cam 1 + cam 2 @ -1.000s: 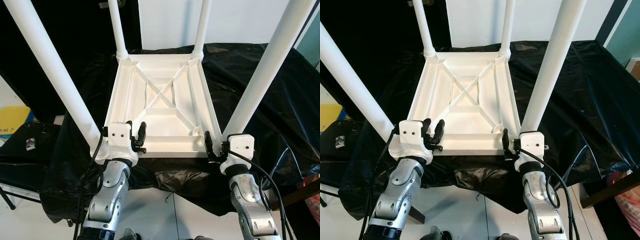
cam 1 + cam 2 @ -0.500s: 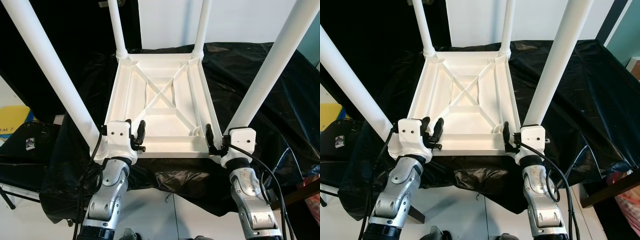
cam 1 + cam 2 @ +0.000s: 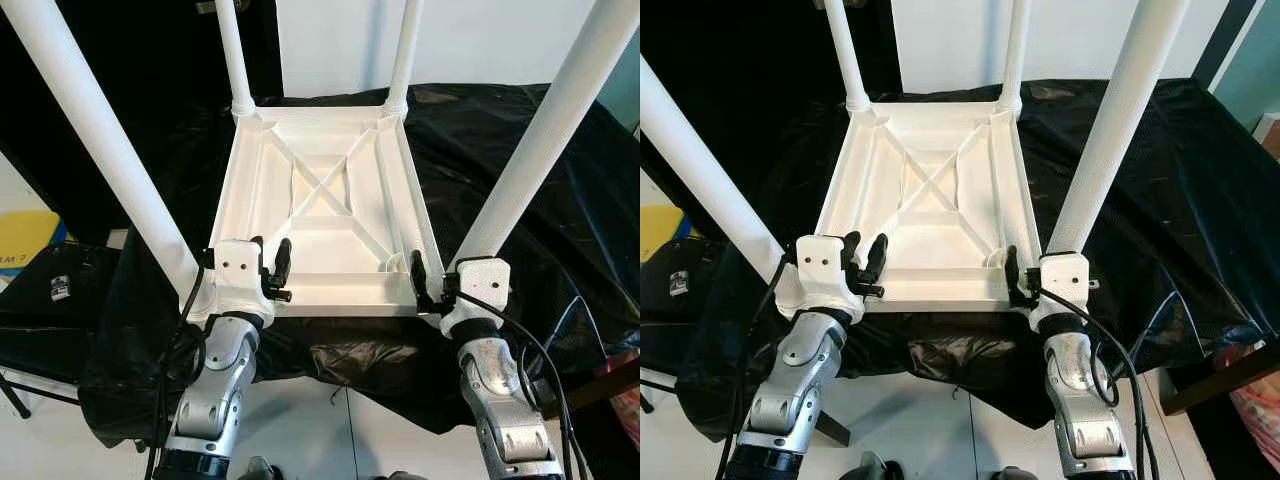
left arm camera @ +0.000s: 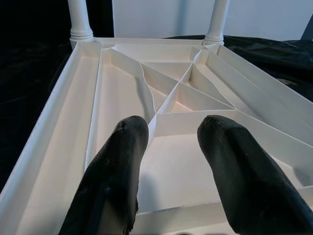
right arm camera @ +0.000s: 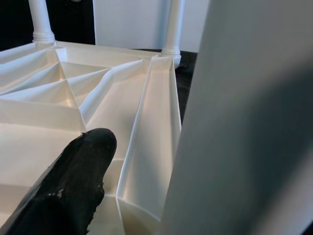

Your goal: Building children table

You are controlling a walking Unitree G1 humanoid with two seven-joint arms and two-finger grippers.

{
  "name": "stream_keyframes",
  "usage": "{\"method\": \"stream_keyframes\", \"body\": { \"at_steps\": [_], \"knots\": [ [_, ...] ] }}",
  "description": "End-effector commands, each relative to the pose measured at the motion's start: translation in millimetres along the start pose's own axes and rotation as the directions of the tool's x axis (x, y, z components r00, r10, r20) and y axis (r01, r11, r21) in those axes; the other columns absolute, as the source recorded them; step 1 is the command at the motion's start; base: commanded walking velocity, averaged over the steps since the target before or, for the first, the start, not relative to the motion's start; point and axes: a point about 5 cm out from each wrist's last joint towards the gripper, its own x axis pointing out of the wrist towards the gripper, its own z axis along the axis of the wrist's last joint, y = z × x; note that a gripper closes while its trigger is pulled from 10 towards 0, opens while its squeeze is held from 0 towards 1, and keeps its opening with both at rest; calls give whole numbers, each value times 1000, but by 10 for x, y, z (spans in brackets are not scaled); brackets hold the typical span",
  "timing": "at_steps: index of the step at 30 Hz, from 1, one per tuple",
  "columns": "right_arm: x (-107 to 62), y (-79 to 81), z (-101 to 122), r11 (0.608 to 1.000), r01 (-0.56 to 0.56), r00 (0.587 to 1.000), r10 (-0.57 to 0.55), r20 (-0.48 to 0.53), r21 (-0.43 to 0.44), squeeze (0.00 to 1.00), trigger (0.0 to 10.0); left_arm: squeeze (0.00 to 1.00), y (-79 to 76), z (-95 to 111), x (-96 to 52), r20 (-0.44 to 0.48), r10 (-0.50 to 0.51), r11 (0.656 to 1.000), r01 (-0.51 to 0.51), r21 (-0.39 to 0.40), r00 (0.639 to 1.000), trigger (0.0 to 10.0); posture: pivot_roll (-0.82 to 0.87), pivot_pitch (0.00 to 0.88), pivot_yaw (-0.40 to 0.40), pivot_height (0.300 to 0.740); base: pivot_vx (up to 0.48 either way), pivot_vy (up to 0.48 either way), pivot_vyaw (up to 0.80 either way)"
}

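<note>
A white children's table (image 3: 340,298) lies upside down on a black cloth, with its ribbed underside facing up. Two far legs (image 3: 232,60) (image 3: 403,55) stand in their corner sockets. The near-left leg (image 3: 110,150) rises beside my left wrist. My left gripper (image 3: 271,250) is open, its fingers (image 4: 117,161) hovering over the near rim with nothing between them. My right gripper (image 3: 440,272) is at the near-right corner, open at the base of the near-right leg (image 3: 540,140). There one finger (image 5: 83,161) shows beside the leg (image 5: 244,122), which hides the other.
The black cloth (image 3: 520,180) drapes over the support and hangs to the white floor. A yellow object (image 3: 25,240) and a black case (image 3: 60,290) lie at the left. A dark wooden piece (image 3: 1230,375) sits at the right. A white wall is behind.
My right gripper has shifted slightly up and inward at the near-right corner, and the near-right leg's top has leaned further right. The left gripper has barely moved.
</note>
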Motion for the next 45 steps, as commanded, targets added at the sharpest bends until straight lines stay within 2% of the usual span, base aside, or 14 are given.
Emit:
{"method": "stream_keyframes", "body": {
  "at_steps": [1,13,40,45],
  "knots": [
    [-30,-2,-9,1000,3,1000,-3,2,-8,0,10000,0,-25,-9,-16,0,-36,999,36,10,999,10000,-27,116,15,740,0,0,0],
    [-48,-10,-11,1000,-4,1000,4,-1,-16,0,10000,0,-40,-20,-33,-1,-36,999,36,-12,999,10000,-29,118,11,740,0,0,0],
    [-73,-26,-19,999,-24,1000,24,-2,-32,0,10000,0,-107,-17,-54,12,-73,997,72,23,997,10000,-33,97,1,740,0,0,0],
    [-75,-31,-21,999,-26,1000,26,-3,-34,0,10000,0,-112,-21,-58,11,-75,997,75,23,997,10000,-34,93,1,740,0,-258,0]
  ]
}}
